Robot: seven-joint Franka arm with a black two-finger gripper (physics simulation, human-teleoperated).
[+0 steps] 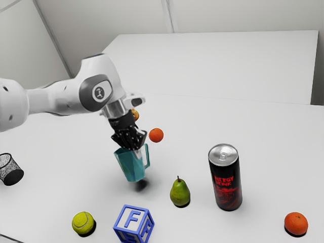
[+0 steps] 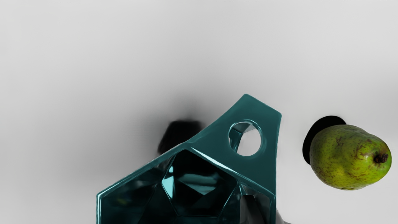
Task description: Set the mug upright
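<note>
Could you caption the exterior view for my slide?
A robot arm holds a tilted teal mug above a table, near a pear.

**Pale, lab-like room of uncertain kind**

A white jointed robot arm (image 1: 66, 98) reaches over a smooth white table (image 1: 71, 177), which suggests a lab or test space. Spread across it are a speckled green pear (image 1: 179, 193), a blue-and-white letter block (image 1: 132, 217) and a tall black-and-red metal drink can (image 1: 226, 185). Plain light-grey walls (image 1: 228, 15) rise behind, one bearing a vertical seam.
</note>
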